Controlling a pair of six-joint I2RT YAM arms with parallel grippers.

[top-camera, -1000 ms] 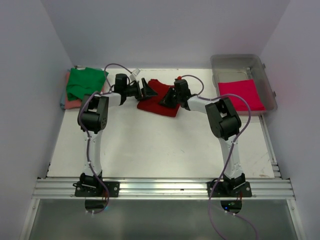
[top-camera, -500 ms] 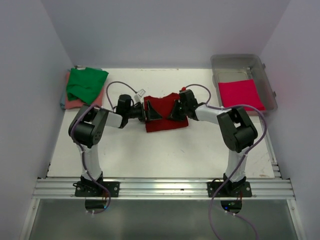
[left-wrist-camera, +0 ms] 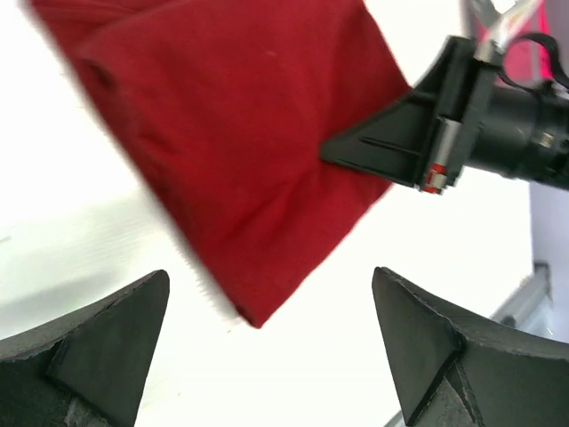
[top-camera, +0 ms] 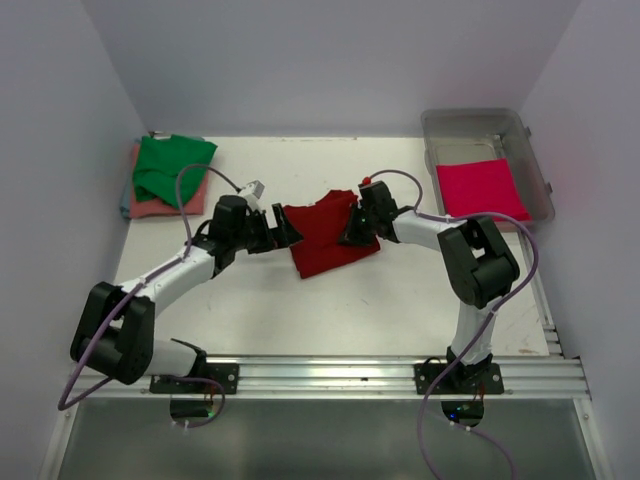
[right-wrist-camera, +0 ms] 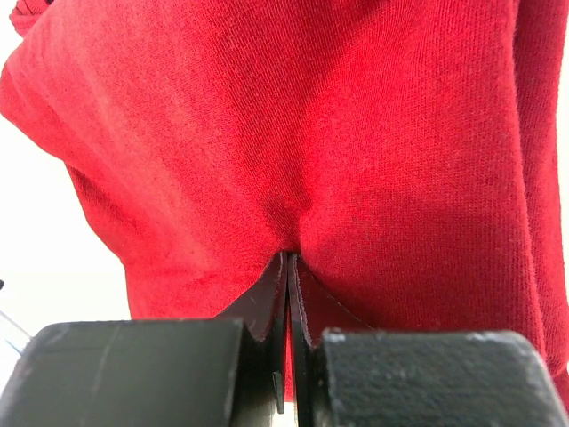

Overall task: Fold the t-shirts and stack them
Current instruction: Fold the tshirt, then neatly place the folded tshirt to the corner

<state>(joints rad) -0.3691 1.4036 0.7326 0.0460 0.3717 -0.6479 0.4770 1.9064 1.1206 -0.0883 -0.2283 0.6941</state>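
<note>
Closest in the overhead view is the metal rail (top-camera: 320,375) that both arms are bolted to. The left arm (top-camera: 175,275) lies low and stretches diagonally over the white surface (top-camera: 300,310). The right arm (top-camera: 470,260) bends at the elbow and reaches over to the left. They meet at the dark red t-shirt (top-camera: 325,240), which sits bunched up around mid-surface, definitely not squared off.

The left jaws are spread wide with nothing in them, just beside the shirt's left edge. The left wrist cam shows it best: a finger in each bottom corner, one corner of the shirt (left-wrist-camera: 240,133) pointing down toward the gap, and bare surface in between. It also catches the right jaws coming in from the side, tip right at the cloth.

The right wrist cam gives you what the overhead can't, since the wrist hides it from above. There the right jaws are pressed together on a pinch of the red fabric (right-wrist-camera: 293,116), which puckers right at the tip.

Further back, the far left corner has a green t-shirt (top-camera: 165,165) lying on top of a salmon pink t-shirt (top-camera: 138,206). On the far right there's a clear plastic tub (top-camera: 470,120) with a bright pinkish-red t-shirt (top-camera: 480,188) lying flat inside. Both are partly crossed by the arms' hoses in the overhead view.
</note>
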